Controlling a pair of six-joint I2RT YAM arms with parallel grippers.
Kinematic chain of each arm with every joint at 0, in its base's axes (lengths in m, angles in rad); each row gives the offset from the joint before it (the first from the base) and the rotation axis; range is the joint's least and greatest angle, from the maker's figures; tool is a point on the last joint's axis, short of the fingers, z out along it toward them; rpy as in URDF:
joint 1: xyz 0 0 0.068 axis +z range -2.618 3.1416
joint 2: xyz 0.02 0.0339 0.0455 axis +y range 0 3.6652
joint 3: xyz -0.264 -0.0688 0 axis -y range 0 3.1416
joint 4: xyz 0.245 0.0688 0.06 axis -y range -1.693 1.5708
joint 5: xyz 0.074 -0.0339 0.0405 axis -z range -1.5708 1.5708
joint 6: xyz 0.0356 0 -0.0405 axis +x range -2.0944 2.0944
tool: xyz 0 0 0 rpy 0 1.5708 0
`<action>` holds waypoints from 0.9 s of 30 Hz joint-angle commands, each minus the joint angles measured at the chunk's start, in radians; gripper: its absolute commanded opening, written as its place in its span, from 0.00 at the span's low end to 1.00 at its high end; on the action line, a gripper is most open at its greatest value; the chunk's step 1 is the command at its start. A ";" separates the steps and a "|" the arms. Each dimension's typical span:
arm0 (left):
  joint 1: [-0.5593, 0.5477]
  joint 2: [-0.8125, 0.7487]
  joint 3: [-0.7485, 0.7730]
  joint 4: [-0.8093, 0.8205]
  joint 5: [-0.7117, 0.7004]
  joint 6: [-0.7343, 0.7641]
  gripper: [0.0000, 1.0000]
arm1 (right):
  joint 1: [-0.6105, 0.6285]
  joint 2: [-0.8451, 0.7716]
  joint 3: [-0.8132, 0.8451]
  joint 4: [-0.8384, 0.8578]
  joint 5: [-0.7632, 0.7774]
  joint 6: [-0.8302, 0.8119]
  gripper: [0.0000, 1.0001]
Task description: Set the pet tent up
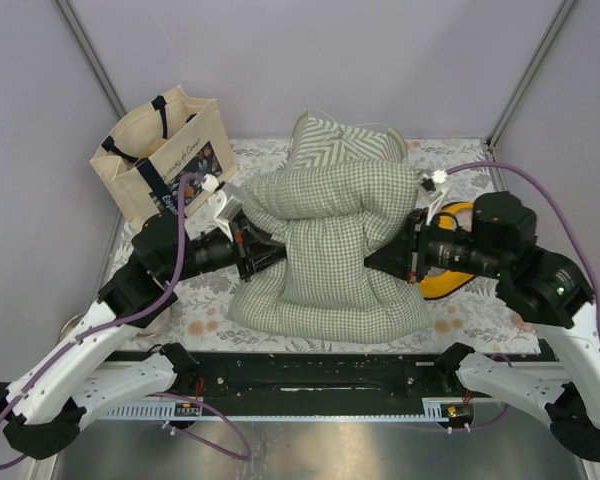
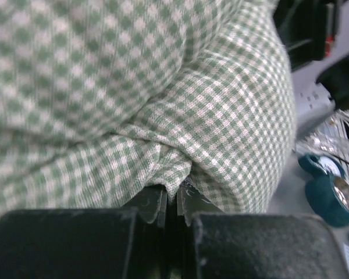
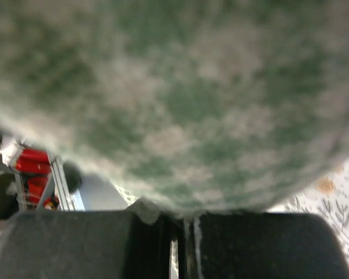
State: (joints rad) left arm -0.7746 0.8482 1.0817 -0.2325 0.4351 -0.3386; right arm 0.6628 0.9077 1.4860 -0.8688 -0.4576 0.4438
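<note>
My left gripper (image 1: 278, 250) and right gripper (image 1: 377, 260) are each clamped on a pinch of the checked cushion (image 1: 330, 230), one on either side, and it bunches up between them. The pet tent (image 1: 345, 140) stands set up behind it, partly covered, with only striped fabric showing. I judge this the step of putting the cushion into the tent. Next I'd carry it to the tent's opening with both arms moving evenly, to put it inside.
</note>
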 commanded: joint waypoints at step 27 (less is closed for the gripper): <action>-0.192 -0.130 -0.171 -0.381 -0.493 0.085 0.00 | 0.432 0.362 -0.225 0.275 0.356 -0.026 0.00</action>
State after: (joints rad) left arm -0.9508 0.8093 0.8246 -0.5583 0.0498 -0.3347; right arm 1.0389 1.2480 1.1591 -0.8291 -0.0048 0.4530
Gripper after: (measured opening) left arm 0.050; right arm 0.028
